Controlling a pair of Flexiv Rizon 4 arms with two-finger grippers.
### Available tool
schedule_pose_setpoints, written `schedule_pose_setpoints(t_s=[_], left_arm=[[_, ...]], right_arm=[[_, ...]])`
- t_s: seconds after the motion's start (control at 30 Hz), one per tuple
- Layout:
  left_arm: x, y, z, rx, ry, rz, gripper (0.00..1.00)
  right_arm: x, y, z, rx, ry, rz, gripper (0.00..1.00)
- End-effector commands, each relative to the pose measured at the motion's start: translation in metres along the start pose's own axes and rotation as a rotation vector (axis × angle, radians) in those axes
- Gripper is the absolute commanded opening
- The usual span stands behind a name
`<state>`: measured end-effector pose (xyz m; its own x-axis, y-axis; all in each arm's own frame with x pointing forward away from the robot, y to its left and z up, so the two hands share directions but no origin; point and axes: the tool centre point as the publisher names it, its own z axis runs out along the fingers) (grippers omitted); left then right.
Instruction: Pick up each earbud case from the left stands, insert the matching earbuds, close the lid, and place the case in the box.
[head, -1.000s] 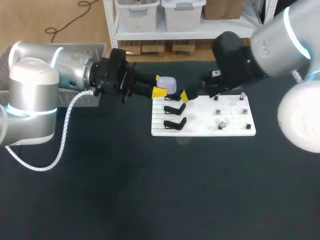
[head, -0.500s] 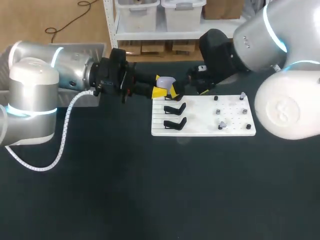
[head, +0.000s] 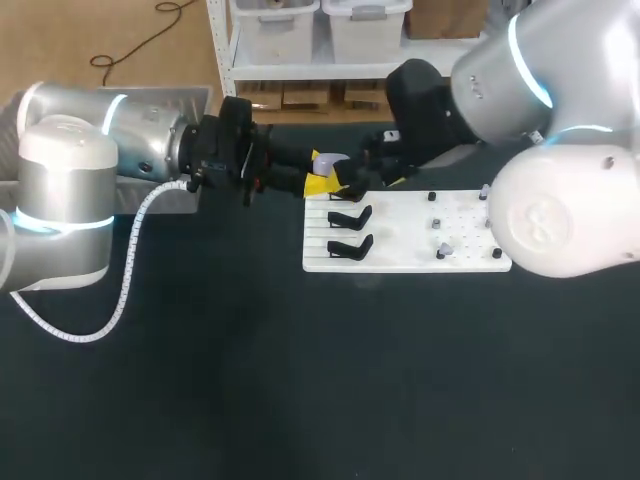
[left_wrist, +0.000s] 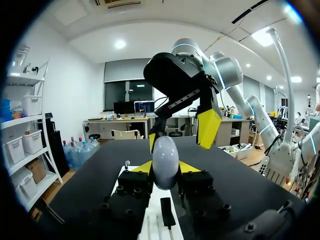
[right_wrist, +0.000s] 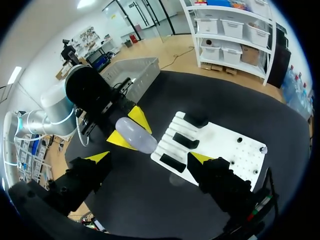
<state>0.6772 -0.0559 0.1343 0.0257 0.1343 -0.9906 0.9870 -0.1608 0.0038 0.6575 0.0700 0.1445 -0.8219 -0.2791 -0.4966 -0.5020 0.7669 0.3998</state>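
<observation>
Nearest, from where I stand, is the dark matte table top (head: 300, 380). On it, towards the far right, lies a flat white rectangular board (head: 400, 258). The board's left part carries black angular plastic stands (head: 350, 245) set one behind another. On its right part, small grey and dark pieces (head: 441, 251) stand upright, well apart from each other. Over the board's far left corner, the left arm comes in from the left with the left gripper (head: 325, 174) held roughly level. Its two yellow tips are clamped from either side on a pale lavender, smooth, egg-shaped earbud case (head: 333, 161). The case is up in the air, off the table and above the stands. Just to the right of the case is the right gripper (left_wrist: 179, 135), on the arm that comes in from the right. Its fingers are spread wide, with one yellow tip to each side of the case, and as far as I can see neither touches it. Farthest off, at the back left, sits a grey ribbed plastic box (head: 170, 95), well apart from the board.
</observation>
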Motion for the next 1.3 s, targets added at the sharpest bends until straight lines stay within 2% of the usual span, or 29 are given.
schedule_pose_setpoints(t_s=[0.03,0.63,1.03,1.2,1.3], left_arm=[[0.0,-0.001,0.0,-0.004,-0.001,0.002,0.0],[0.0,-0.001,0.0,-0.004,-0.001,0.002,0.0],[0.0,-0.001,0.0,-0.004,-0.001,0.002,0.0],[0.0,-0.001,0.0,-0.004,-0.001,0.002,0.0],[0.0,-0.002,0.0,-0.009,0.0,0.01,0.0]], right_arm=[[-0.006,-0.001,0.007,0.0,0.012,-0.001,1.0],[-0.012,-0.012,0.009,0.017,0.022,0.008,1.0],[-0.027,-0.015,-0.009,0.038,-0.045,0.001,1.0],[-0.036,-0.013,-0.029,0.045,-0.113,-0.043,1.0],[-0.037,-0.015,-0.043,0.097,-0.144,-0.092,1.0]])
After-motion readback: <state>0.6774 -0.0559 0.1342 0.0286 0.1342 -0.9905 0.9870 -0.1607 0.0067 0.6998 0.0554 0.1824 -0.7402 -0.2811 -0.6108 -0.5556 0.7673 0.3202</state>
